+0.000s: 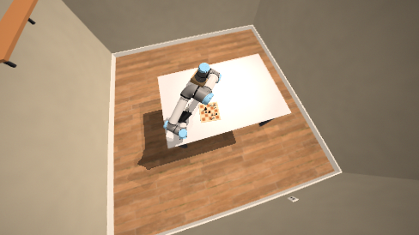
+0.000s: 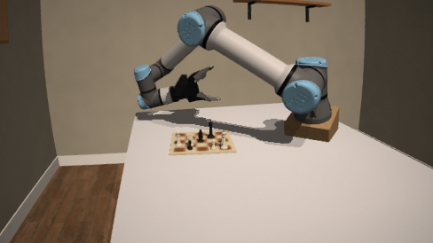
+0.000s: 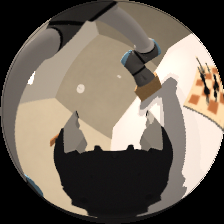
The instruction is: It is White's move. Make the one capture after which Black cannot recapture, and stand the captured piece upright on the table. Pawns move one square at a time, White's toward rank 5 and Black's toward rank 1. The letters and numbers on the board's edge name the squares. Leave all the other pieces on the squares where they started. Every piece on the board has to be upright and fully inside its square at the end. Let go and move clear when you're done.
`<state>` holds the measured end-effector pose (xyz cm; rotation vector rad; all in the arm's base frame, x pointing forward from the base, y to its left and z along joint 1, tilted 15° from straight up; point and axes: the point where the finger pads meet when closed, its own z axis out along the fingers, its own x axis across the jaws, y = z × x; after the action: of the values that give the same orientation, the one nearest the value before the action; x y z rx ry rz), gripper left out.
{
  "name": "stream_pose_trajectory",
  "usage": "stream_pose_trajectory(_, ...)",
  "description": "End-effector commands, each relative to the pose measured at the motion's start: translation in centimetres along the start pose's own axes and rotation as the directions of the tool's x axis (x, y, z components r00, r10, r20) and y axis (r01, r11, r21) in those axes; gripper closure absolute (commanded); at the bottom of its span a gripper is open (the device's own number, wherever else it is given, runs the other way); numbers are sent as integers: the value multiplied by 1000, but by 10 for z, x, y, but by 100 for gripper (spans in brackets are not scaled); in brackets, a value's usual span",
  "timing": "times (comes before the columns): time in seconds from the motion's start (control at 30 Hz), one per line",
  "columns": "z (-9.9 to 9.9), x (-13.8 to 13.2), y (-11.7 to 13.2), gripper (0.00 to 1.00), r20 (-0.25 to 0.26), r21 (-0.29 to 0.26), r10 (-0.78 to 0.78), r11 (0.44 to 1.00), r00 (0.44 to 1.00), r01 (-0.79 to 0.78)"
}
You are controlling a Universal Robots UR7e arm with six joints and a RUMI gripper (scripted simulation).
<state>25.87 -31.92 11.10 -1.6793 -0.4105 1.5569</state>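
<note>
The small chessboard (image 1: 210,119) (image 2: 201,152) (image 3: 192,105) lies on the table. In the exterior view, a tall black piece (image 2: 210,130) stands at its back, with a shorter black piece (image 2: 200,136) left of it and a small black piece (image 2: 190,145) near the front edge. A tall white piece (image 2: 224,141) stands at the right, beside a small white piece (image 2: 213,145). Another white piece (image 2: 178,139) stands at the left. Some pieces overlap; the edge letters and numbers are unreadable. My gripper (image 2: 216,83) (image 3: 112,110) is open and empty, high above the table and away from the board.
The white table (image 1: 253,88) (image 2: 275,193) carries the arm's wooden base block (image 2: 308,129) (image 3: 149,93), behind and right of the board in the exterior view. The arm's shadow falls behind the board. A wall shelf (image 1: 16,26) (image 2: 284,2) hangs beyond the table.
</note>
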Motion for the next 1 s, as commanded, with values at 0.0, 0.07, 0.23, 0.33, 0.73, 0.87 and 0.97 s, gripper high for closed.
stream_pose_trajectory(0.0,-55,27,-23,0,-69,-68,-121,991,990,116)
stream_pose_trajectory(0.07,-74,41,-35,0,-88,-108,-177,980,980,168)
stream_pose_trajectory(0.23,-93,55,-47,0,-103,-151,-235,964,967,218)
stream_pose_trajectory(0.33,-118,76,-66,0,-114,-217,-321,932,940,291)
stream_pose_trajectory(0.73,-191,156,-141,0,-54,-449,-609,723,791,526)
stream_pose_trajectory(0.87,-199,167,-152,0,-35,-477,-644,683,765,553)
stream_pose_trajectory(0.97,-209,182,-167,0,-4,-512,-687,626,727,589)
